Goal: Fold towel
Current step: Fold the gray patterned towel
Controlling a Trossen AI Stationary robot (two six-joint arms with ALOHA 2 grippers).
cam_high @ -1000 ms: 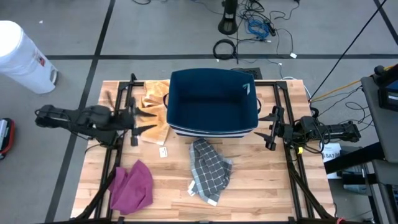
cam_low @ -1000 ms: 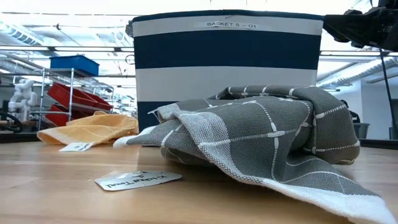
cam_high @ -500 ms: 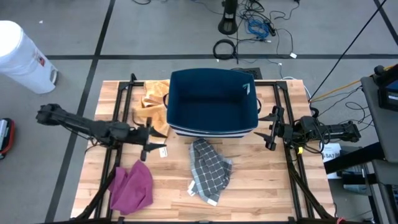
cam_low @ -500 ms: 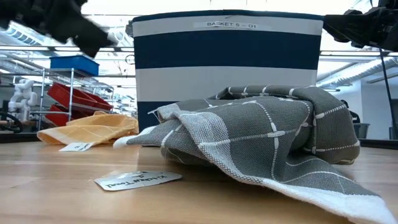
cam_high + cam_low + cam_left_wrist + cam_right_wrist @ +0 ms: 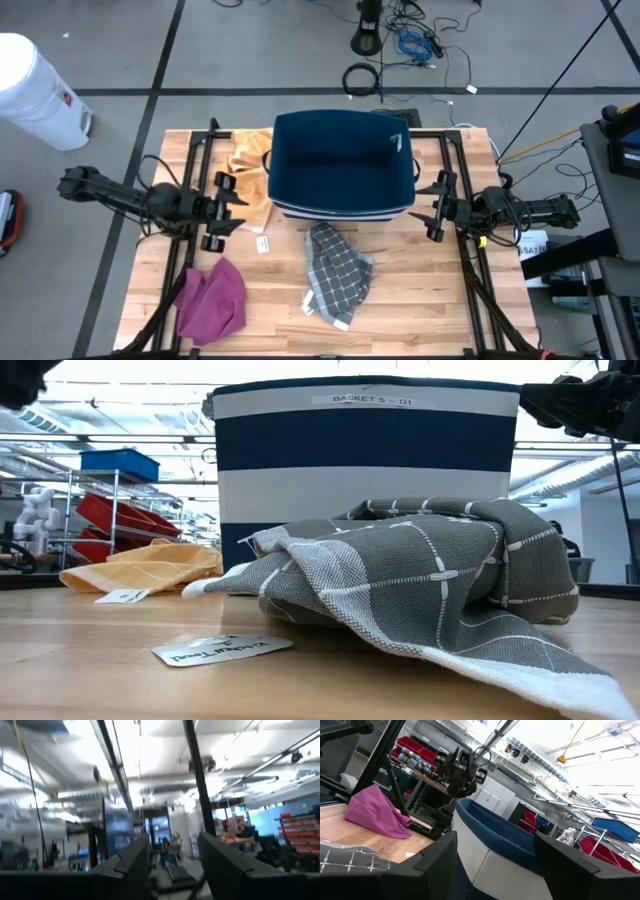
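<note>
High view showed grey towel [image 5: 337, 272] crumpled and unfolded; left gripper [image 5: 226, 211] and right gripper [image 5: 432, 207] both had jaws apart, empty. Folding not started.

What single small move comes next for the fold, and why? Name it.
Probably bring the left gripper down toward the crumpled grey checked towel. It hangs open and empty beside the blue basket, off the towel's left edge, while the right gripper waits open at the basket's other side and the towel lies unfolded.
</note>
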